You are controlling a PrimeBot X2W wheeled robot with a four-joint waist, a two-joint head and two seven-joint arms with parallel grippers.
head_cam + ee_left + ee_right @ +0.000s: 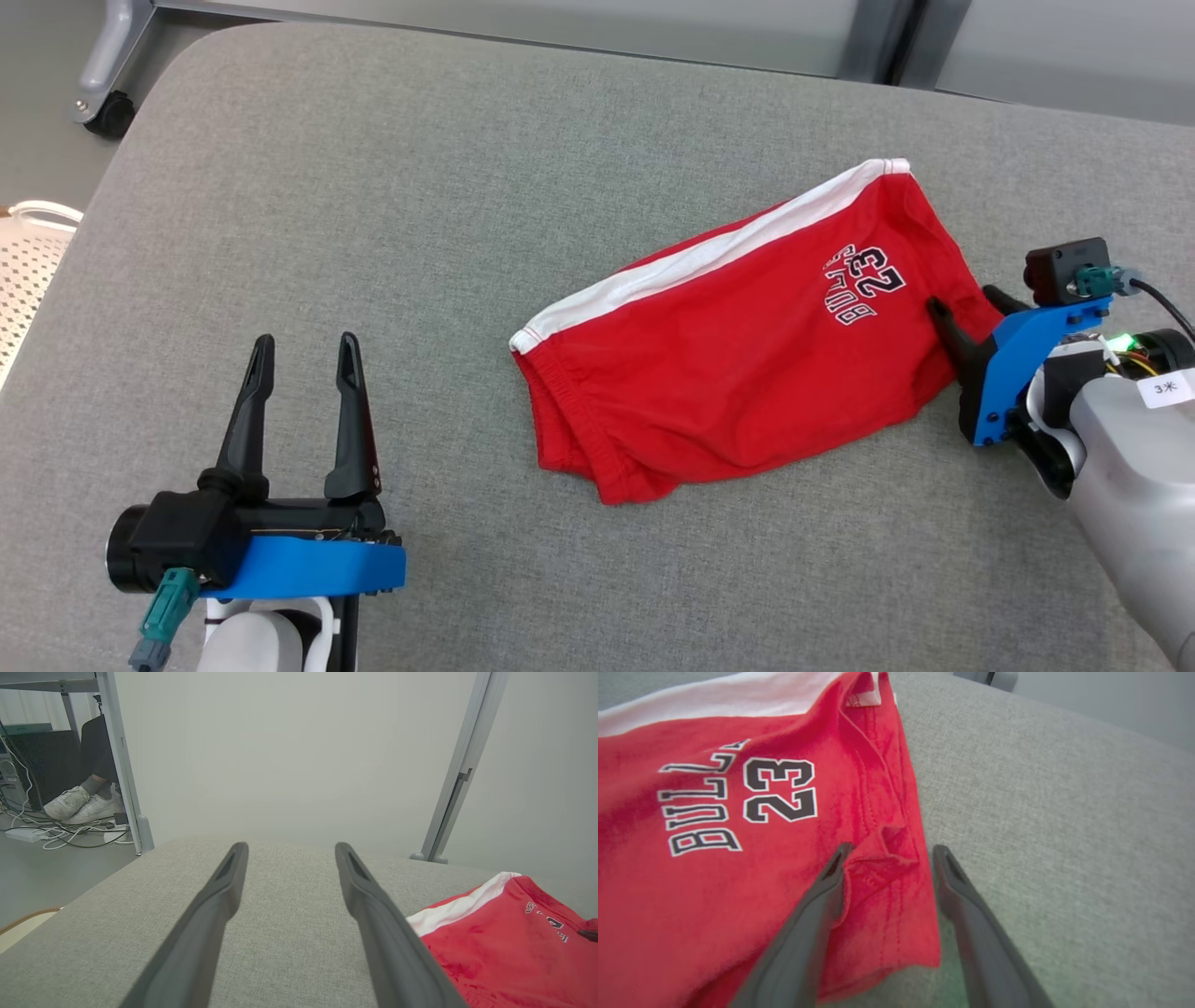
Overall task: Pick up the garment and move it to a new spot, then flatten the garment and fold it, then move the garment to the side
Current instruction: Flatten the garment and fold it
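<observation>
Garment: we see the red shorts lying on the grey cushion, right of its middle, doubled over and somewhat rumpled, with the white side stripe along the far edge.
Long axis: it runs slantwise in the head view, from the waistband at the near left up to the leg hem at the far right.
Right gripper: the right gripper sits at the hem end. In its wrist view the right gripper has its fingers apart. They straddle the edge of the shorts, one finger over red cloth and the other over bare cushion. We see no pinch on the fabric.
Left gripper: the left gripper hovers over bare cushion with its fingers spread wide and nothing between them. From its wrist view the shorts lie off to its right.
Nearer arm: the right, by far. The left is well apart from the waistband end.
Bearing: from the right gripper the cloth stretches away to the robot's left and toward it, along the slant.
Stage: we judge this fits a grasp for carrying the shorts to a new spot, or equally one for the last shift aside.
Coming move: either way it turns on the hem lying between the right fingers.
</observation>
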